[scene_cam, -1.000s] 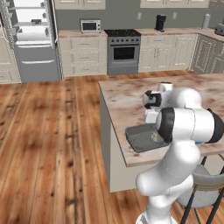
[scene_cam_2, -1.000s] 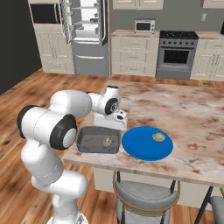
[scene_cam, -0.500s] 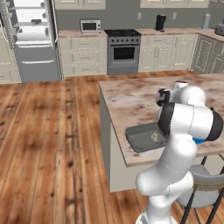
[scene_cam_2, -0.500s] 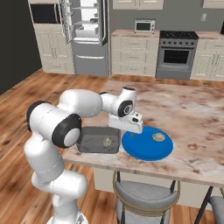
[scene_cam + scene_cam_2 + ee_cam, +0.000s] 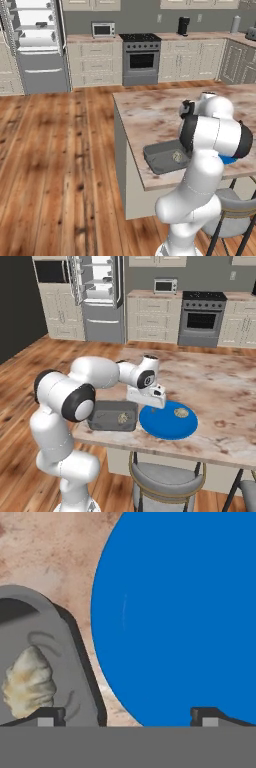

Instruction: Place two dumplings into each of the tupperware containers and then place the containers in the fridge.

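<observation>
The fridge is seen far across the wood floor with its doors open and white shelves exposed, well apart from the island counter where the work is laid out. Near the counter's front edge, one dark grey tupperware container is set just beside a round blue plate. One dumpling is lying inside the container, and a second dumpling is resting on the far part of the plate. The gripper is held over the gap between tub and plate, its fingertips spread wide with nothing between them.

The dumplings are judged to be light, soft and easily crushed, with a pleated surface that may slip; each is best taken across its narrow middle with a gentle squeeze. The container is judged stiff and light, and its flared rim is the likely place to be pinched for the carry to the fridge.
</observation>
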